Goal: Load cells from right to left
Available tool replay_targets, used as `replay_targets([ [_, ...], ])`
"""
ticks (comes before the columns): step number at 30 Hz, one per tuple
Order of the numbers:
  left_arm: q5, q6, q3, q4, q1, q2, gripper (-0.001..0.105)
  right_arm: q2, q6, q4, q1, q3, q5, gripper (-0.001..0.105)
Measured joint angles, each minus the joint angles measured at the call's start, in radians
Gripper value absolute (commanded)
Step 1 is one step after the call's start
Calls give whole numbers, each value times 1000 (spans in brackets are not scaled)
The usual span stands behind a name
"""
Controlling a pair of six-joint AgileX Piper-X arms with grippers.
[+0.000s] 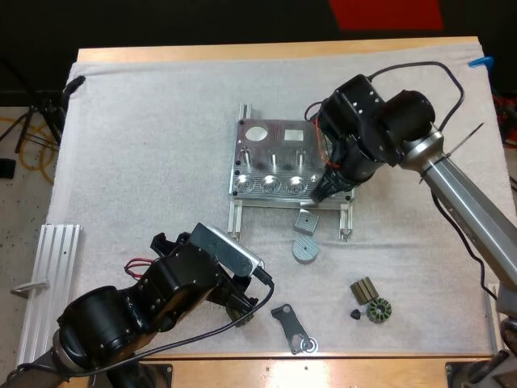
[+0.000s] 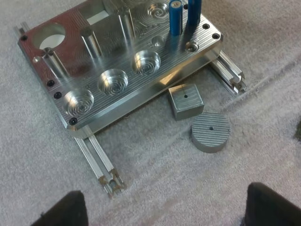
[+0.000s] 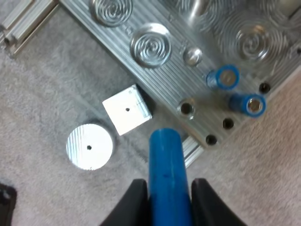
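The blue cell (image 3: 165, 174) we are loading sits clamped in our right gripper (image 3: 167, 186), one black finger pressing on each side of it. It hangs over the mat (image 1: 145, 162) just off the fixture (image 3: 155, 47), at its front right corner. In the high view that gripper (image 1: 327, 187) is at the same corner of the fixture (image 1: 275, 162), which lies near the middle of the mat on two rails that stick out towards the near edge.

Two standing cells (image 3: 225, 77) (image 3: 249, 104) are upright in the right end of the fixture, close together; the left wrist view shows them (image 2: 175, 19) (image 2: 194, 12) at the far end of the plate (image 2: 117, 70). Three round pockets along its front edge show bare machined bottoms.

Just in front of the fixture, on the mat, lie a square block (image 1: 306, 220) and, nearer us, a ribbed disc (image 1: 305, 249), close but apart.

Our left gripper (image 2: 169, 207) hovers over the mat towards the near edge, its fingers (image 2: 66, 212) spread wide and gripping nothing.

Farther out, by the mat's near edge, lie a dark bracket (image 1: 292, 327), a small ribbed piece (image 1: 364, 289), a toothed ring (image 1: 378, 310) and a tiny dark cone (image 1: 355, 314). A grooved aluminium plate (image 1: 52, 283) lies on the mat's left edge.
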Motion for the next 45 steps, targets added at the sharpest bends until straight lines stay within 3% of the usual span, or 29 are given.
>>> replay_targets([
  [12,0,45,0,0,0,0,67,183,-57,9,0,-195,37,12],
  [23,0,50,0,0,0,0,67,255,-154,50,0,-206,91,12],
  [32,0,60,0,0,0,0,67,289,-424,3,16,-206,155,12],
  [37,0,60,0,0,0,0,67,307,-509,-7,40,-206,157,12],
  [42,0,69,0,0,0,0,67,330,-668,-14,59,-206,174,12],
  [45,0,72,0,0,0,0,67,335,-698,-16,58,-206,185,12],
])
